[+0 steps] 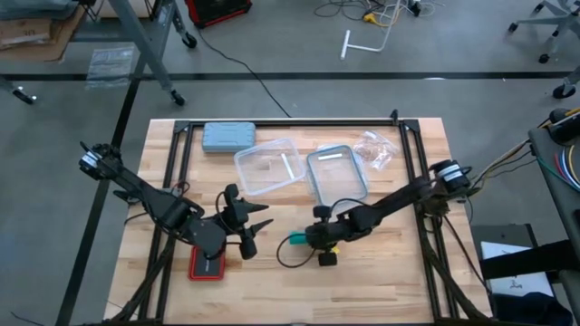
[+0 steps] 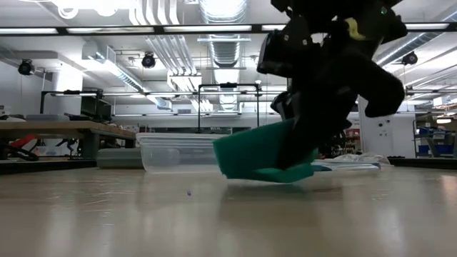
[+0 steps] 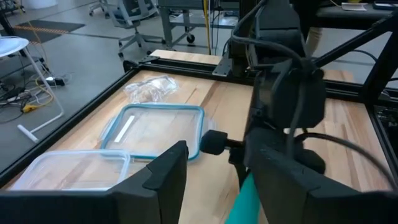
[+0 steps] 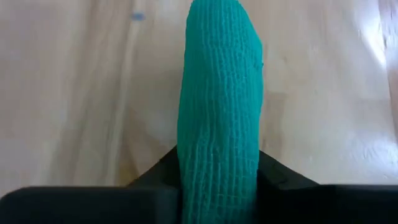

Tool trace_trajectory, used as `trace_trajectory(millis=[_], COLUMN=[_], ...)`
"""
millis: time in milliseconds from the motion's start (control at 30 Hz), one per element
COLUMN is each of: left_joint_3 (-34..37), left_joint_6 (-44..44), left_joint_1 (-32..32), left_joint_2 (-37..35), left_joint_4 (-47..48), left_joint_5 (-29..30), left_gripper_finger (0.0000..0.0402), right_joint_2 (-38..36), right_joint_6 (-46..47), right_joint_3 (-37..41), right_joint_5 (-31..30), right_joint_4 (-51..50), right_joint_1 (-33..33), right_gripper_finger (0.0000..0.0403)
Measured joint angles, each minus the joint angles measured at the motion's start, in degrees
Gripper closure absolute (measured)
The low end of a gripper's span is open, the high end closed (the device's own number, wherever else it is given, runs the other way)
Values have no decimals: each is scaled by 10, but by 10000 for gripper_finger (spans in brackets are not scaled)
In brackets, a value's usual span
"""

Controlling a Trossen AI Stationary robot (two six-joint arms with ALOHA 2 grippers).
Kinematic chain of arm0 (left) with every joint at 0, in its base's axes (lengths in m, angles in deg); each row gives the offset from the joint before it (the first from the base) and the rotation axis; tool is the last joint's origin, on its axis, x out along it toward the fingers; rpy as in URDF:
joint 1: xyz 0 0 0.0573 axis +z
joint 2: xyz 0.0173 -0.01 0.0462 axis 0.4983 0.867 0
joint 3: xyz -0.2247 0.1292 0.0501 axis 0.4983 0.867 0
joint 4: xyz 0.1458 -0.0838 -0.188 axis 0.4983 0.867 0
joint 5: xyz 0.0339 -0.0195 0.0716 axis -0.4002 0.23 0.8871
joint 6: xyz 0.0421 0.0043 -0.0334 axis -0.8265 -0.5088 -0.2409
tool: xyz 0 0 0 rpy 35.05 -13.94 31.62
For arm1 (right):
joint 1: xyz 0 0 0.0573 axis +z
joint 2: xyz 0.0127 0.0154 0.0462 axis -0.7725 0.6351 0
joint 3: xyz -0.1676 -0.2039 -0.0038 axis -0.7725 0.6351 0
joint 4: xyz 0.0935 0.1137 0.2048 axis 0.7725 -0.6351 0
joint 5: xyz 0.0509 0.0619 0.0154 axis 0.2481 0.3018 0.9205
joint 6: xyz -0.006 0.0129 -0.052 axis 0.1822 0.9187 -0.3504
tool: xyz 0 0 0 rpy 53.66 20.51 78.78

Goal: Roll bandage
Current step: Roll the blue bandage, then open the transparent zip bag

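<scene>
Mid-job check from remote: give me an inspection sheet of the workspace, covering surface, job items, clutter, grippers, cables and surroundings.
Surface: wooden table inside a black frame, bare in front.
Job's things: teal bandage, one end clamped, the rest hanging down toward the wood.
Clutter: grey-blue case, clear container, blue-rimmed lid and crumpled plastic bag at the back; red and black block near the front left.
Grippers: right gripper shut on the bandage at table centre; left gripper open, beside it, holding nothing.
Cables: thin black loop of the arm's own cable in the air by the right gripper; loose wires on the floor behind.
Surroundings: workshop floor, chair bases, benches; a person's legs partly seen.
</scene>
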Motion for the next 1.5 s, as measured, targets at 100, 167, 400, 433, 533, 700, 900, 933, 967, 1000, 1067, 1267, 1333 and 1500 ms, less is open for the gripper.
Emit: trace_trajectory(millis=[100,167,400,433,533,700,900,933,967,1000,1067,1267,1333,1500], left_joint_3=[0,0,0,0,0,0,1,2,2,2,2,2,2,2], left_joint_6=[0,0,0,0,0,0,0,0,0,0,0,-1,0,-33], left_joint_1=[0,0,0,0,0,0,0,0,0,0,3,34,51,95], left_joint_2=[0,0,0,0,1,1,3,5,9,12,23,58,63,64], left_joint_4=[0,2,6,6,6,8,10,9,9,9,5,-16,-18,-24], left_joint_5=[0,0,0,0,0,0,0,0,0,0,0,0,0,0], left_gripper_finger=[240,243,247,246,240,234,233,233,234,235,240,257,263,278], right_joint_2=[3,2,-26,-33,-67,-156,-302,-327,-354,-380,-431,-561,-588,-607], right_joint_6=[3,3,4,4,9,24,46,55,65,77,113,286,340,372], right_joint_3=[-7,-10,-18,-17,-17,-11,54,71,88,106,146,236,246,249], right_joint_5=[1,3,15,15,14,-18,-81,-91,-102,-114,-141,-249,-266,-272], right_joint_4=[2,0,-12,-17,-56,-164,-224,-228,-232,-233,-234,-244,-261,-275], right_joint_1=[0,0,0,0,0,0,0,0,-3,-6,-16,-67,-95,-164], right_gripper_finger=[283,259,186,179,163,158,172,174,176,178,180,181,183,193])
